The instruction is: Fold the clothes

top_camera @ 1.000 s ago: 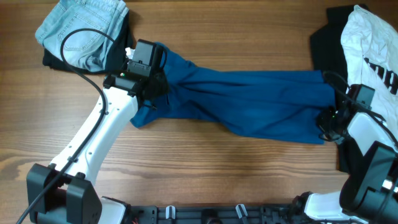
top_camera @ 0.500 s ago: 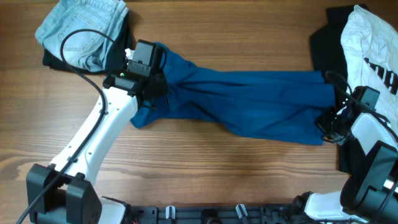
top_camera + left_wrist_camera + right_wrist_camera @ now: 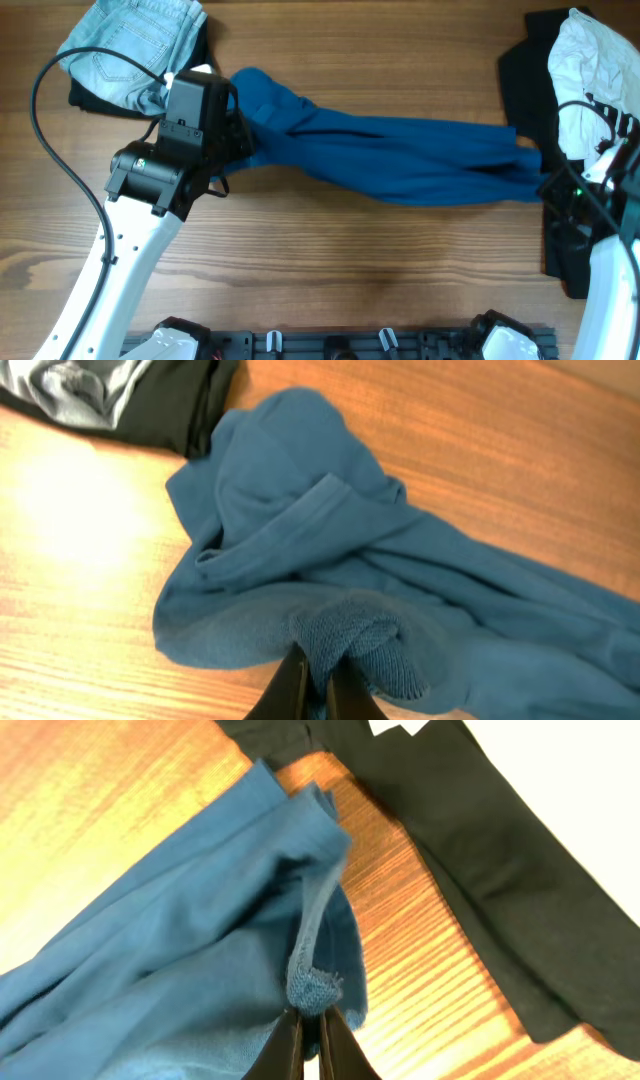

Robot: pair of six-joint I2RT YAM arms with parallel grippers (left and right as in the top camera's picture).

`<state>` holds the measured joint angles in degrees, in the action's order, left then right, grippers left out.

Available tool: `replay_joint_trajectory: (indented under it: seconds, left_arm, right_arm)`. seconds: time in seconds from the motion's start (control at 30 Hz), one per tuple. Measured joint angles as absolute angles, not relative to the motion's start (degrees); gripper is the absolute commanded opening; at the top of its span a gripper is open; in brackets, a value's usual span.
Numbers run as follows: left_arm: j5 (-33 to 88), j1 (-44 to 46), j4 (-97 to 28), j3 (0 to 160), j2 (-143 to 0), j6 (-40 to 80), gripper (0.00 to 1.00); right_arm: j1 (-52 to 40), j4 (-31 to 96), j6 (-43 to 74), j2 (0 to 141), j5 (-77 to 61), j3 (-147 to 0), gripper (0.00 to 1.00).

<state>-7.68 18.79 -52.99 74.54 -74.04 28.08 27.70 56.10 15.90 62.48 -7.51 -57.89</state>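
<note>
A deep-blue shirt (image 3: 400, 155) stretches across the table between both arms, lifted and bunched into a long band. My left gripper (image 3: 240, 150) is shut on its left end; the wrist view shows the jaws (image 3: 318, 690) pinching a fold of blue shirt (image 3: 330, 560). My right gripper (image 3: 548, 185) is shut on the right end; its jaws (image 3: 311, 1038) pinch a blue shirt edge (image 3: 200, 960). Pale-blue denim (image 3: 130, 45) lies on a black piece at the back left. A white tee with black print (image 3: 590, 60) lies on black cloth (image 3: 525, 65) at the back right.
The wooden table (image 3: 330, 270) shows bare wood in front of the shirt. Black cloth (image 3: 500, 870) lies just right of my right gripper. A black cable (image 3: 50, 130) loops from the left arm over the table.
Both arms have lifted and pulled apart. The left gripper moved left and up, the right gripper moved right. The shirt is now drawn out into a narrower, tauter band.
</note>
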Motion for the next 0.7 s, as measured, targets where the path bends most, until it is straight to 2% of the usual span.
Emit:
replay_joint_trajectory:
  seconds: [0.27, 0.47, 0.7]
  left_arm:
    - [-7.46, 18.79, -55.46, 74.54, -74.04, 28.1, 0.04]
    - [-10.44, 18.79, -50.94, 74.54, -75.7, 28.08, 0.04]
    - [-13.26, 18.57, -42.72, 74.54, -87.46, 28.05, 0.04]
  right_arm:
    - [27.7, 57.98, 14.63, 58.46, -6.35, -57.91, 0.04]
    - [27.7, 49.76, 14.63, 66.46, -6.0, -57.91, 0.04]
    - [27.7, 40.4, 13.5, 77.8, -8.99, -57.91, 0.04]
